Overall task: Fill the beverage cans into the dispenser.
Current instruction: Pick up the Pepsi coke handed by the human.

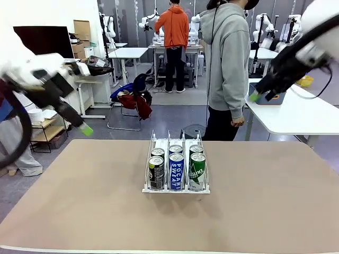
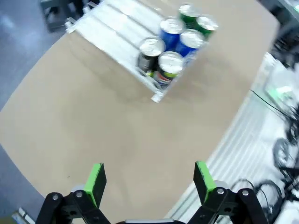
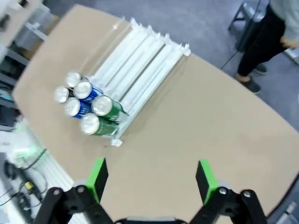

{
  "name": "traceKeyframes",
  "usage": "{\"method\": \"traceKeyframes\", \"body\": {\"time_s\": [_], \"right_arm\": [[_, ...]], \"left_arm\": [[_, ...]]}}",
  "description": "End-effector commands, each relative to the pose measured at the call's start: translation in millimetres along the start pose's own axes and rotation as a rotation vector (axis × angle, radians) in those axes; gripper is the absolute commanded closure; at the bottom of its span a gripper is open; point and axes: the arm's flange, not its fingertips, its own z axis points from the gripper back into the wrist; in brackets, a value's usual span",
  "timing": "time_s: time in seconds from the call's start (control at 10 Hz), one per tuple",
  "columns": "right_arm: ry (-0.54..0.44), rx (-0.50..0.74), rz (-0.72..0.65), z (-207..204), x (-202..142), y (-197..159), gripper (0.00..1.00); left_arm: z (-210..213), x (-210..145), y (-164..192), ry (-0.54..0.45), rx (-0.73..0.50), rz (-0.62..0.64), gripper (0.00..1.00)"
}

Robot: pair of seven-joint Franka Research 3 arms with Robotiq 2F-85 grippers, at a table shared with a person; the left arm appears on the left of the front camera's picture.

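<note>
You see the left arm [image 1: 50,79] raised at the left side, forearm slanting down and inward. The left gripper [image 2: 150,179] hangs high, jaws spread wide, nothing between its green pads [image 2: 96,181]. The right arm [image 1: 312,37] is raised at the right side, slanting down and inward. The right gripper [image 3: 152,179] also stands spread wide, empty

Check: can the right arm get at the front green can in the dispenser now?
Probably yes. The right gripper hangs open, high above the table; the front green can stands at the near end of the dispenser, its top uncovered, nothing between.
</note>
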Motion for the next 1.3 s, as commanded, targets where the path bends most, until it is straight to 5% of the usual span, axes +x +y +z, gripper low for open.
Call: {"method": "traceKeyframes", "body": {"time_s": [0.0,0.2,0.4,0.5,0.6,0.9,1.2], "right_arm": [[0.013,0.101,-0.053,17.4,24.9,-20.4,0.00],[-0.038,0.122,-0.076,37.3,40.6,-29.6,0.00],[-0.132,-0.009,-0.021,44.0,43.3,-23.1,0.00],[-0.037,0.098,-0.075,45.7,39.4,-27.7,0.00],[-0.037,0.098,-0.075,45.7,39.4,-27.7,0.00],[-0.048,0.075,-0.066,46.4,43.2,-27.0,0.00],[-0.215,0.101,0.158,79.6,37.9,-19.7,0.00]], "left_arm": [[37.7,-0.7,7.8,-0.009,-0.065,-0.064,0.00],[76.5,0.2,5.1,-0.089,-0.066,-0.122,0.00],[80.7,5.9,5.7,-0.142,0.005,-0.103,0.00],[48.1,9.1,4.9,-0.102,0.067,-0.083,0.00],[95.9,5.3,3.1,-0.108,-0.015,-0.106,0.00],[95.9,5.3,3.1,-0.108,-0.015,-0.106,0.00],[95.9,5.3,3.1,-0.108,-0.015,-0.106,0.00]]}}
